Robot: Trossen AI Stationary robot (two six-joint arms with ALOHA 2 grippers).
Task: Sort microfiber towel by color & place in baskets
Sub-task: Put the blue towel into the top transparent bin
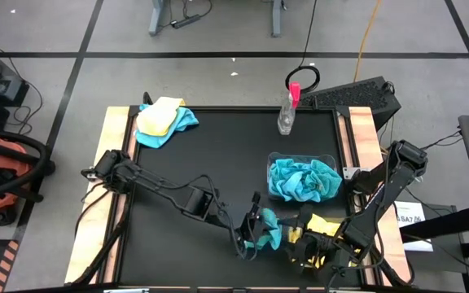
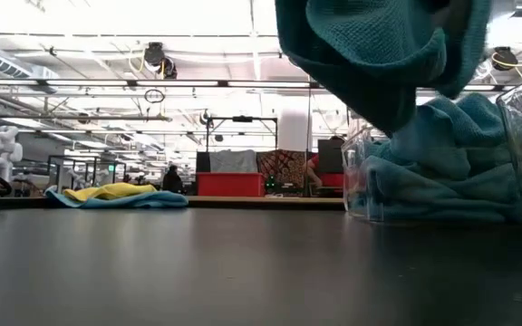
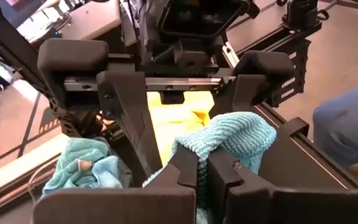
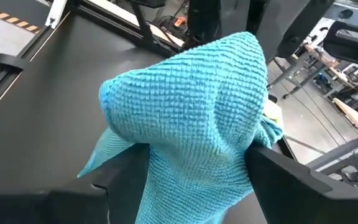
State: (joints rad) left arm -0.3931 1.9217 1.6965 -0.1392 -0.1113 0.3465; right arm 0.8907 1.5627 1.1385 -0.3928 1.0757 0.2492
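Teal microfiber towel (image 1: 268, 229) hangs off the table at the near edge, pinched in the left gripper's (image 3: 202, 175) closed fingers, with the right gripper (image 1: 314, 241) spread wide just beside it and gripping nothing. Risk: drooping folds could snag those spread fingers. Teal-filled basket (image 1: 335, 161) sits just beyond; a careless swing may drop the cloth on its rim.

We see a teal towel (image 2: 383, 54) hanging from above, its fold clear of the black table (image 2: 198, 263). Just behind it sits a clear basket (image 2: 362, 195) stuffed with teal cloth (image 2: 442, 172). Well apart, at the table's far edge, yellow and teal towels (image 2: 116, 195) lie flat.
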